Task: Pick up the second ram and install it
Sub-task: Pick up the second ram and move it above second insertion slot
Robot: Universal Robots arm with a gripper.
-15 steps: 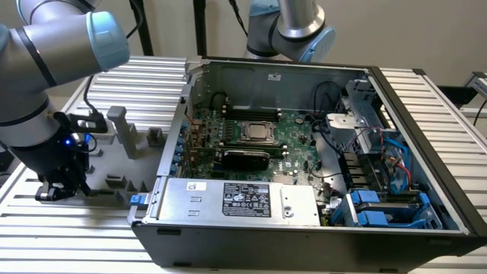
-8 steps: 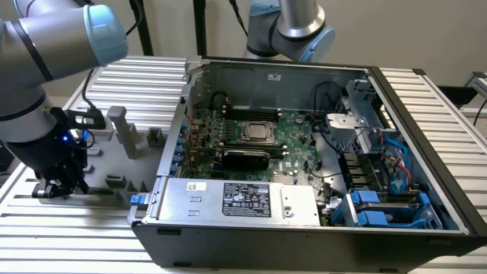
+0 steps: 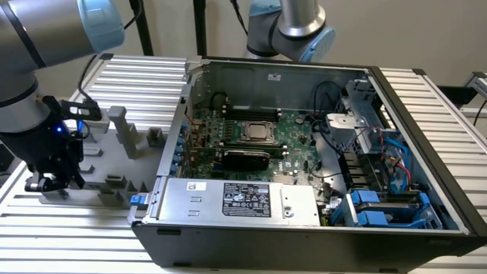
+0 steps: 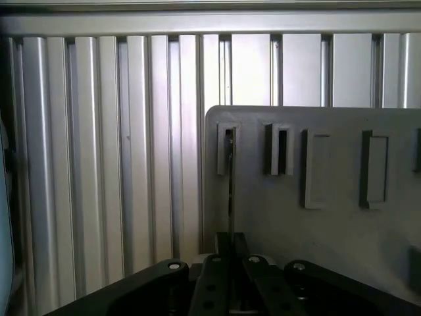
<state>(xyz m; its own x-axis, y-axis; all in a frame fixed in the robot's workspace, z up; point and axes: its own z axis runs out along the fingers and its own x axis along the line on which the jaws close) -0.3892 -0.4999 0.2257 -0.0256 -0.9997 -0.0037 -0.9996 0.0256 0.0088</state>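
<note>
Slatted aluminium table [image 3: 145,74], carrying an open computer case [image 3: 304,242] towards the exterior view's right and a grey fixture [image 3: 114,151] towards its left. Inside the case: green motherboard [image 3: 293,140] with a metal-capped processor socket [image 3: 259,132] near its middle, and a silver power supply [image 3: 236,200] along the near wall. My arm [image 3: 31,85] comes down over the fixture's left edge, with my gripper [image 3: 53,181] low among the fixture's blocks, well apart from the case. In the wrist view, the fixture plate shows a row of upright slots. The ram [image 4: 230,191] appears edge-on as a thin dark line. Its far end sits in the end slot [image 4: 227,150], the one nearest the plate's corner. Its near end lies between my fingers [image 4: 217,253]. My gripper is clenched on the ram, one finger against each face. The ram stands well apart from the motherboard.
</note>
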